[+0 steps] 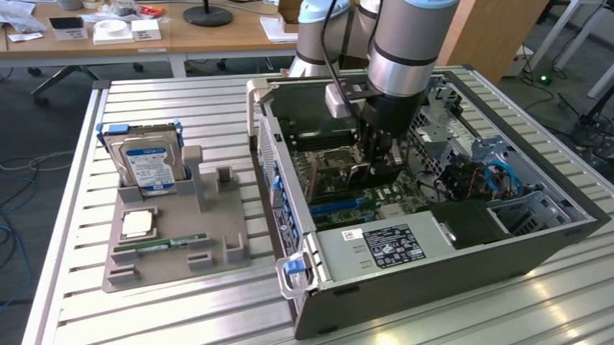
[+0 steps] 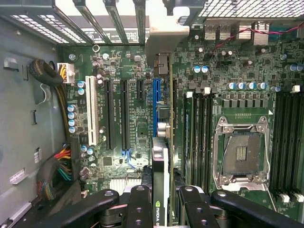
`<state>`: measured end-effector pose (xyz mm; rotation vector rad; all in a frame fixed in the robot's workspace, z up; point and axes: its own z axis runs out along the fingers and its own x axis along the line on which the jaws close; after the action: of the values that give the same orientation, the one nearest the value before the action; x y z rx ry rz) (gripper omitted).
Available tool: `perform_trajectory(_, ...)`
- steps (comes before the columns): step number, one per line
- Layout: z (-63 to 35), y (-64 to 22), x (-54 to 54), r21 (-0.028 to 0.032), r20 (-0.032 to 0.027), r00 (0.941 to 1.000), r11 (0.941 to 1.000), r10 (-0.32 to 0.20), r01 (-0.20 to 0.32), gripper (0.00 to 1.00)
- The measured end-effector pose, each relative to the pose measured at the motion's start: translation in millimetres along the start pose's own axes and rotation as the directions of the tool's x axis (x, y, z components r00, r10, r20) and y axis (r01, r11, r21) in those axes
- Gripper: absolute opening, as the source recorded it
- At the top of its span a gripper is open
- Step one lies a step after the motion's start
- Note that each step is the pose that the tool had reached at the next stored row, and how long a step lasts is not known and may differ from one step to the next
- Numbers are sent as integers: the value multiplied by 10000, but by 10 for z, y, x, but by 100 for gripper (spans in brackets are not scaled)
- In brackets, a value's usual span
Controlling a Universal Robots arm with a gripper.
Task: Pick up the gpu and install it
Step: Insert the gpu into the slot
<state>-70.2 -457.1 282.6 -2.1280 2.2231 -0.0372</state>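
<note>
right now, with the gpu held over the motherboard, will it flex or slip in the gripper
Probably stiff: the gpu shows a straight, unbent edge. Likely light, being thin. The gripper clamps its flat sides across a narrow thickness, so it might pivot if it catches on the blue slot.

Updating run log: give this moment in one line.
gripper: shut on gpu | where: in computer case, over motherboard | seated: cannot tell

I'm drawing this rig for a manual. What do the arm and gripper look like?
The arm is a thick round tube, silver-grey, with pale blue caps at its joints. A black cable runs down beside it to a pale grey box at the wrist. The gripper is black; its fingers are jointed bars with round bolts.
</note>
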Motion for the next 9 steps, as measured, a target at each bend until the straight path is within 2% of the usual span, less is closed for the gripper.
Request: perform_trajectory(9, 50, 4, 1, -1, 0, 10000, 10000, 2, -2, 27)
